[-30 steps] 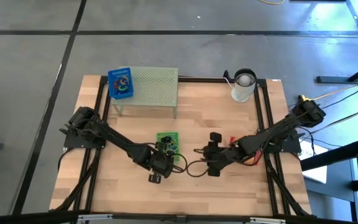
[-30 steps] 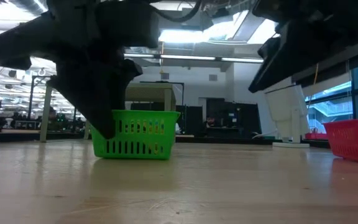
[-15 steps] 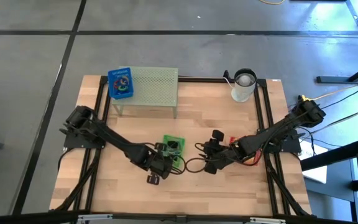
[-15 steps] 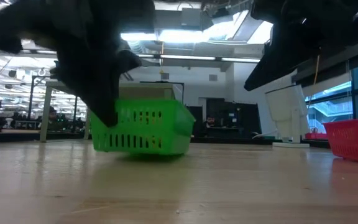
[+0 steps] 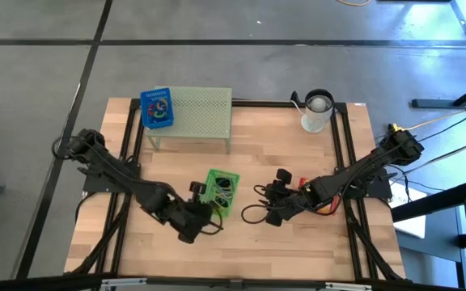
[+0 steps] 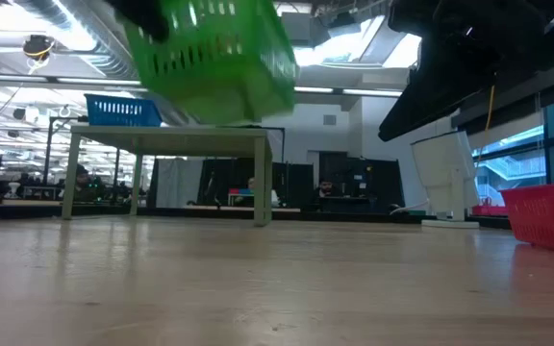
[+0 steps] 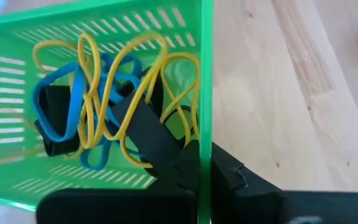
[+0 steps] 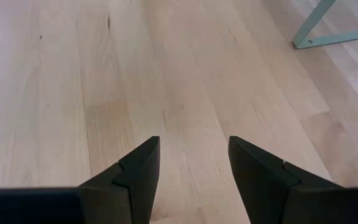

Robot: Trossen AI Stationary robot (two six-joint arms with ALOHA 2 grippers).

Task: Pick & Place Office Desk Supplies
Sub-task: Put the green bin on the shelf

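A small green basket [image 5: 222, 191] with yellow and blue rubber-band loops [image 7: 98, 99] and a dark item inside hangs tilted above the table, high up in the low view as the green basket [image 6: 214, 53]. My left gripper [image 7: 199, 155] is shut on its wall, near the middle of the table's near half. To its right, my right gripper [image 8: 194, 165] stands open over bare wood [image 8: 166, 93] with nothing between its fingers. My left gripper pinches the basket's slotted side wall at its rim [image 7: 207, 134], with one finger [image 7: 151, 134] inside the basket and the other finger [image 7: 232, 177] outside. It comes at the rim slanting down from the table's near left. The basket hangs tilted, lifted clear of the table.
A pale green mesh stand [image 5: 196, 113] at the far left carries a blue basket [image 5: 156, 107]. A white cup [image 5: 317, 111] stands at the far right. A red basket [image 6: 546, 216] sits at the right, partly under my right arm.
My left gripper has risen with the green basket. The basket first tipped up on one side, then left the table and now hangs tilted well above it. My right gripper's wrist has rolled a little in place.
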